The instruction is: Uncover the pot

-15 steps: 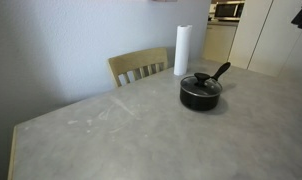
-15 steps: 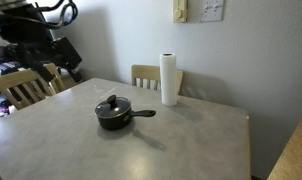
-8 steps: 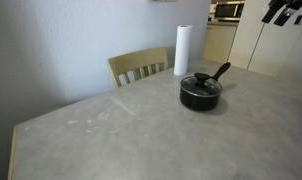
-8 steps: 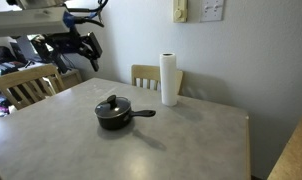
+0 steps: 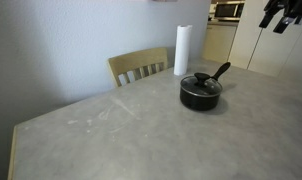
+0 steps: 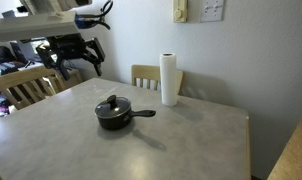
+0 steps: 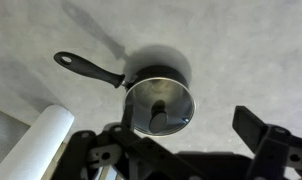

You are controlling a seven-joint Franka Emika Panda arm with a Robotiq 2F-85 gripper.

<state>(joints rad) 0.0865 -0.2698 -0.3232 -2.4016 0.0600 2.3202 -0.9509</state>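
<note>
The small black pot stands on the table with its long handle pointing away. It also shows in an exterior view and in the wrist view. A round glass lid with a dark knob sits on it, covering it. My gripper hangs in the air roughly above the pot. In the wrist view its fingers are spread wide with nothing between them, and the pot lies below.
A white paper-towel roll stands upright behind the pot, and shows in the wrist view. A wooden chair is at the table's far side, another chair beside the arm. The grey table spreads around the pot.
The arm has swung further into both exterior views, toward the table and pot. The pot and lid have not moved.
</note>
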